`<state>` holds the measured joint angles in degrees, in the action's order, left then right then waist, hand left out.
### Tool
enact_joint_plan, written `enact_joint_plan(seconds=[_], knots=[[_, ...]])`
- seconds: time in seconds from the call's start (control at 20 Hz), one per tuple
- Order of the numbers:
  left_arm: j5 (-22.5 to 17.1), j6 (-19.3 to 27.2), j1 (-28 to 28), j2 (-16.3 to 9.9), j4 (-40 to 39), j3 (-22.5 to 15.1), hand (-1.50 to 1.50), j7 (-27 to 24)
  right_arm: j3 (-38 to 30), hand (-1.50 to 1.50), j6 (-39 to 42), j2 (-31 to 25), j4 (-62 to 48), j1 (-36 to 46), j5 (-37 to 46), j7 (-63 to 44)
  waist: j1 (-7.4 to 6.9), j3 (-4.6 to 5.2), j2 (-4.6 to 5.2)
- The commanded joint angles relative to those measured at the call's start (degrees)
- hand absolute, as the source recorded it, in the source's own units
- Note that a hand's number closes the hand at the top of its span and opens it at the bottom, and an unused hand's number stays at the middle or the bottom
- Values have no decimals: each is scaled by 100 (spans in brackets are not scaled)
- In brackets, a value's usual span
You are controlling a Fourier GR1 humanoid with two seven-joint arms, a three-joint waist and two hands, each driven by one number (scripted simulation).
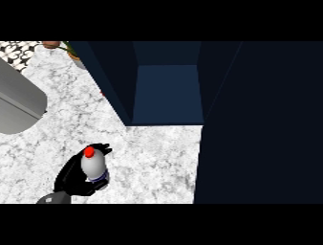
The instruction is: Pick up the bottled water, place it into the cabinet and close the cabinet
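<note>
The bottled water (93, 168) is a pale bottle with a red cap and a dark label band, held upright just above the marble counter (157, 158) at the lower left. My left hand (71, 176) is shut round it from the left, and its fingers hide part of the bottle's side. The dark blue cabinet (168, 91) stands open straight ahead and to the right of the bottle, its inside showing no contents. Its right door (270, 124) is swung wide open and fills the right side of the view. My right hand does not show.
A big grey rounded shape (9, 95) crosses the upper left. The cabinet's left door (108, 81) stands edge-on beside the opening. A potted plant (69, 48) sits at the back by the patterned wall.
</note>
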<state>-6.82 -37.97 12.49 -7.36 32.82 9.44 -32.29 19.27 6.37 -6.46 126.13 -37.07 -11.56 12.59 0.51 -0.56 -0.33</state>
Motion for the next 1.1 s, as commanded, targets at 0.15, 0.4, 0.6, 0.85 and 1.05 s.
enact_joint_plan(seconds=[0.15,0.4,0.6,0.85,1.05], knots=[[3,-484,-122,280,-93,-218,150,-488,245,-150,-72,91,-227,-137,298,328,17,61,30],[-438,-348,112,-54,43,154,150,-166,-100,-150,63,-138,78,-85,-207,67,-6,58,30],[-915,281,351,-216,-532,881,150,-389,159,-150,-72,16,-225,-20,150,177,34,68,56],[-861,246,450,-325,-633,812,150,-644,34,-150,-354,114,-174,486,105,-227,-16,61,40],[-1188,271,805,-172,-701,983,150,-413,-34,-150,-107,-48,-229,67,-142,149,11,59,34]])
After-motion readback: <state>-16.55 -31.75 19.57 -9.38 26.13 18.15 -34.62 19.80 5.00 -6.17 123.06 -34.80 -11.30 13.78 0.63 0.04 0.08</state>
